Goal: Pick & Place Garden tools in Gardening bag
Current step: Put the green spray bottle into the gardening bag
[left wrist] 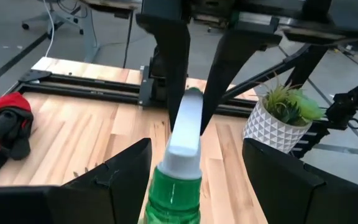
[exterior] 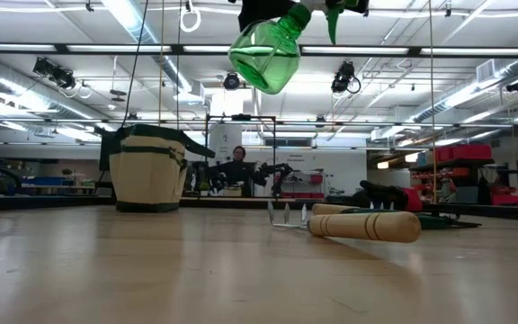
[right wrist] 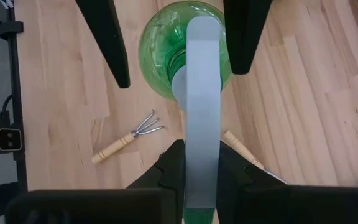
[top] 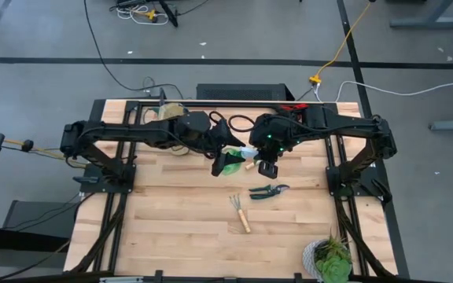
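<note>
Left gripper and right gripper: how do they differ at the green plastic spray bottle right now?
The left gripper's fingers stand part open, one on each side of the green plastic spray bottle's body; the right gripper's fingers are shut on its white trigger head. So the right gripper carries the bottle, while the left gripper shows no clear hold. Shared: both hang above the wooden table's middle, meeting at that bottle.
</note>
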You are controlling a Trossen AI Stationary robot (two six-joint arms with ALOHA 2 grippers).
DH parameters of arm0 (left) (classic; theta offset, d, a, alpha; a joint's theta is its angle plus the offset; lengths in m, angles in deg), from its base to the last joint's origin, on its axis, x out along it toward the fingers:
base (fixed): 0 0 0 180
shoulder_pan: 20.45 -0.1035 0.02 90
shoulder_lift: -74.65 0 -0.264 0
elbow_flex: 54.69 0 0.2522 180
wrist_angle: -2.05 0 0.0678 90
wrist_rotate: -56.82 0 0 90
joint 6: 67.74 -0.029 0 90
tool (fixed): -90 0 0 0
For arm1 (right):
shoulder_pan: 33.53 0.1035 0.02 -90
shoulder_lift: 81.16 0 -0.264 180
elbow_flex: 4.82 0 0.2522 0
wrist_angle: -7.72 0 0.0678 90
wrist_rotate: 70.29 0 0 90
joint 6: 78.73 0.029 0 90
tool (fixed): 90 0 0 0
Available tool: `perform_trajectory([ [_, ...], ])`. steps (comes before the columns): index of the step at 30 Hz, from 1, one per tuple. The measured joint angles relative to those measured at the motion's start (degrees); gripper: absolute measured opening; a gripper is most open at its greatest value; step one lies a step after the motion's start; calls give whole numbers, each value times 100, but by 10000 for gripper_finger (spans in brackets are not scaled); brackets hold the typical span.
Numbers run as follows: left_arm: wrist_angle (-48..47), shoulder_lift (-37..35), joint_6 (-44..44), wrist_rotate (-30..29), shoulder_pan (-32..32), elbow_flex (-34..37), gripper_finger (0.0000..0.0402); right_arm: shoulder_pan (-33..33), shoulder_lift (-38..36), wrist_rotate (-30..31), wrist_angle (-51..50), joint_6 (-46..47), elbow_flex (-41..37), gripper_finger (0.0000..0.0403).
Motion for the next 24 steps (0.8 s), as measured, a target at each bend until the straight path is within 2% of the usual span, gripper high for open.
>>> perform_trajectory([
  [20, -21, 23, 520, -94, 39, -6, 261, 0, 0, 0, -25, -72, 0, 55],
  [24, -154, 59, 575, -115, 37, -274, 261, 0, 0, 0, -25, -74, 0, 55],
])
